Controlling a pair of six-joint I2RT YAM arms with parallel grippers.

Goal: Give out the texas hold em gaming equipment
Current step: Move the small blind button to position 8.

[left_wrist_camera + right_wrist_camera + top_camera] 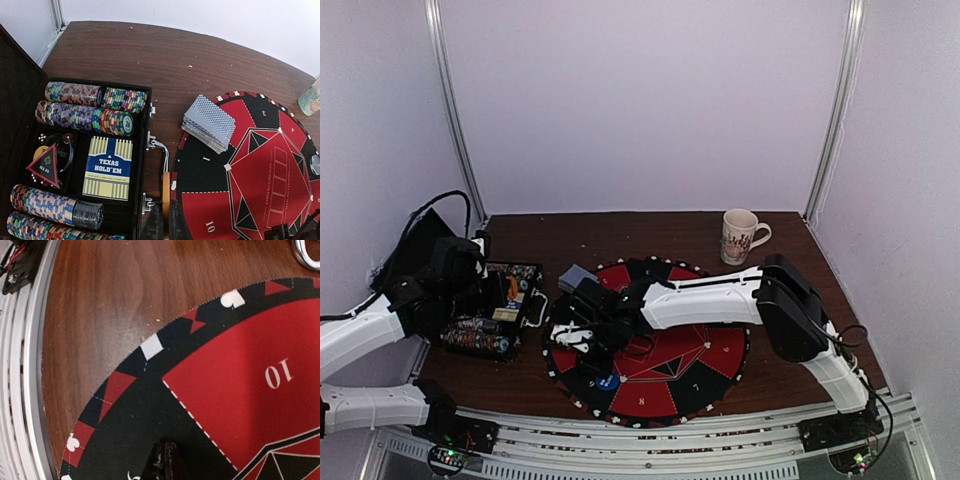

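My left gripper (165,204) hangs over the right edge of the open black case (144,107), shut on an orange button (165,185) seen edge-on. The case holds rows of multicoloured poker chips (75,115), a blue and yellow card box (107,167) and a triangular "ALL IN" marker (44,165). A deck of grey-blue-backed cards (210,120) lies on the far left rim of the round red and black mat (720,350). A blue button (607,382) sits near the mat's front. My right gripper (163,444) is shut and empty, low over a black sector of the mat's left side.
A white patterned mug (740,235) stands at the back right of the brown table. The case's metal handle (162,150) juts toward the mat. Metal rails (670,435) run along the near edge. The right arm (710,295) stretches leftward across the mat.
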